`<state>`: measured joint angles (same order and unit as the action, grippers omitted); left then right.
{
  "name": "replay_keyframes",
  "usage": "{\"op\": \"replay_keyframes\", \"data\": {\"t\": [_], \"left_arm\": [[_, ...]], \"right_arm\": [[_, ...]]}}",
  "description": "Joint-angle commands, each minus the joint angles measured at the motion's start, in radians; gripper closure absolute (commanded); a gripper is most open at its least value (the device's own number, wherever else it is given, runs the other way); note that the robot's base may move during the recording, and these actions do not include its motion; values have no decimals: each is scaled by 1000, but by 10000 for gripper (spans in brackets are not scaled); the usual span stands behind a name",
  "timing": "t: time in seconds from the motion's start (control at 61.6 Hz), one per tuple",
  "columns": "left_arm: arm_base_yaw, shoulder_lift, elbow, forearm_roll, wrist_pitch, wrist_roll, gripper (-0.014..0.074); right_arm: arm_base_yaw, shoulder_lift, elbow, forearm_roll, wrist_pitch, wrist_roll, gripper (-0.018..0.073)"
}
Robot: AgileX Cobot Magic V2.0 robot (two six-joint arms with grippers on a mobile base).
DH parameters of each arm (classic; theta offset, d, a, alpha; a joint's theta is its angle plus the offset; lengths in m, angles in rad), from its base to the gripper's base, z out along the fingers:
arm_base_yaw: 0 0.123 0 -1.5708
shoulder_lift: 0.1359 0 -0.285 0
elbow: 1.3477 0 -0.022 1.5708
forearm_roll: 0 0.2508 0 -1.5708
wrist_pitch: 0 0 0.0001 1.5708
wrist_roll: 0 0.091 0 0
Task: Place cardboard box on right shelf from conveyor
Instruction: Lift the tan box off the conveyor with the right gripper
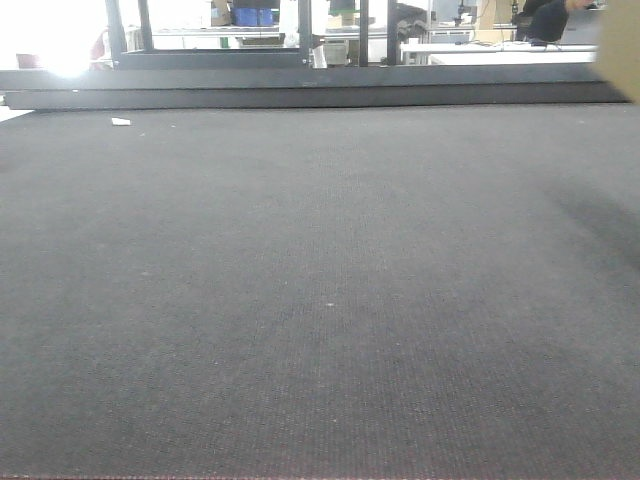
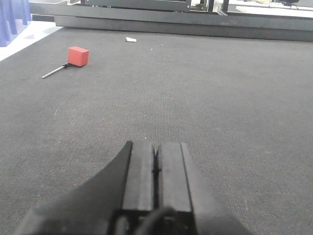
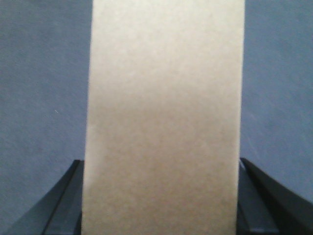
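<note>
In the right wrist view the cardboard box (image 3: 164, 98) filled the middle of the frame from top to bottom, a plain tan face with no marks. The right gripper (image 3: 161, 171) was clamped on it, one dark finger (image 3: 66, 205) pressed to its lower left edge and the other at its lower right. Behind the box lay only a blurred blue-grey surface, too soft to identify.

In the front view a tan blur (image 1: 621, 50) at the upper right edge was probably that same box, held above the conveyor (image 1: 320, 300), whose dark belt covered most of the frame up to the frame rail (image 1: 300, 97) across the top.

In the left wrist view the left gripper (image 2: 155, 149) sat at the bottom centre over the belt, its fingers pressed together with nothing between them. A small red block (image 2: 78, 56) on a thin metal rod (image 2: 54, 73) lay at the upper left, a white scrap (image 2: 130, 39) beyond it near the rail
</note>
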<state>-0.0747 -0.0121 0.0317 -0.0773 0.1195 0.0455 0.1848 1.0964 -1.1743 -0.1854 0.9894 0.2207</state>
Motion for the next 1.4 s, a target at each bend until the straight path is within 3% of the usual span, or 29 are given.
{"op": "replay_keyframes", "data": {"t": [0.0, 0.325, 0.601, 1.38], "left_arm": [[-4, -15, 8, -6, -86, 0, 713], [-4, -15, 8, -6, -86, 0, 712], [-4, -15, 8, -6, -86, 0, 713], [-4, -15, 8, -6, -86, 0, 713]], "right_arm": [[-24, -153, 83, 4, -127, -16, 323], [-27, -651, 395, 89, -284, -16, 323], [-27, -895, 410, 88, -251, -33, 323], [-27, -936, 410, 88, -251, -33, 323]]}}
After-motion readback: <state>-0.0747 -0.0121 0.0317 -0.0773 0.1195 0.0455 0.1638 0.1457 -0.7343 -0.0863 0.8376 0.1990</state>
